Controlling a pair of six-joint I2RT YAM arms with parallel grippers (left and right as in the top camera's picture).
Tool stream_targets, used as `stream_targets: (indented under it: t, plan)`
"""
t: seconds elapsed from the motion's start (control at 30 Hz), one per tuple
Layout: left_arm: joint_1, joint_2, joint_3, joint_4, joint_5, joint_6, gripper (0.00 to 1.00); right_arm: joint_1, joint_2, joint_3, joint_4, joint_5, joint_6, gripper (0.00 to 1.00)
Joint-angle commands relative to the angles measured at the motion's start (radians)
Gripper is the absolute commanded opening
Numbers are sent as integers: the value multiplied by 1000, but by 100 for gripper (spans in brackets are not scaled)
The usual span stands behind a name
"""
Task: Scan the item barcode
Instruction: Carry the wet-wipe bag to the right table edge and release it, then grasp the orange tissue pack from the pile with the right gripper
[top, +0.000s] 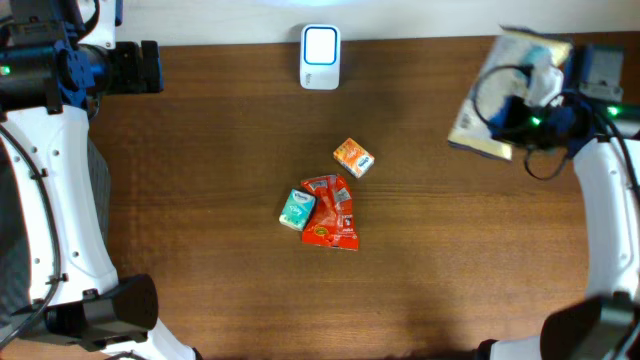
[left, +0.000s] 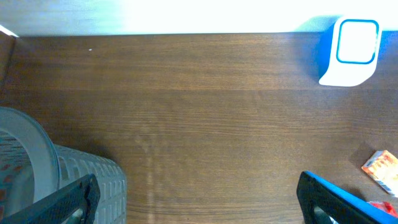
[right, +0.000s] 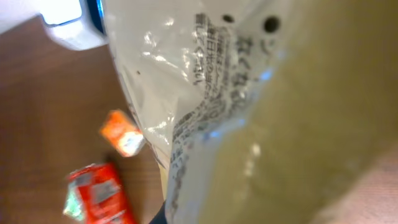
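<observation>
The item, a pale yellow and white plastic packet (top: 487, 138) with small printed text, hangs above the table's far right corner. My right gripper (top: 528, 108) is shut on it. In the right wrist view the packet (right: 249, 112) fills most of the frame and hides the fingers; no barcode shows on the face I see. The white scanner (top: 320, 57) stands at the middle of the far edge, also seen as the scanner (left: 349, 50) and the scanner (right: 65, 22). My left gripper (top: 150, 66) is at the far left, open, and the gripper (left: 199, 202) has bare wood between its fingers.
An orange box (top: 353, 157), a red packet (top: 331, 212) and a teal packet (top: 297, 208) lie mid-table. A grey ribbed basket (left: 68, 180) sits under the left wrist. The orange box (right: 122, 132) and a red packet (right: 99, 194) lie to the left of the held item.
</observation>
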Motion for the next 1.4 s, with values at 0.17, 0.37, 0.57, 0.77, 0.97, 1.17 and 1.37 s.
stream_targets:
  t: [0.17, 0.37, 0.57, 0.77, 0.97, 1.17, 1.37]
  plan:
    - [3, 2, -2, -2, 10, 13, 99, -182, 190, -285, 222, -245, -45, 4]
    - [3, 2, -2, -2, 10, 13, 99, -226, 202, -235, 107, -217, -101, 62]
    - [3, 2, -2, -1, 10, 13, 99, -158, 200, 75, -188, -220, -243, 67]
    - [3, 2, -2, -2, 10, 13, 99, 95, 201, 305, -237, -9, -267, 67]
    - [3, 2, -2, -2, 10, 13, 99, 324, 270, 305, -79, 91, -271, 66]
    - [3, 2, -2, -2, 10, 13, 99, 430, 444, 306, 16, 66, -290, 62]
    - [3, 2, -2, -2, 10, 13, 99, 476, 589, 305, 62, -29, -322, 55]
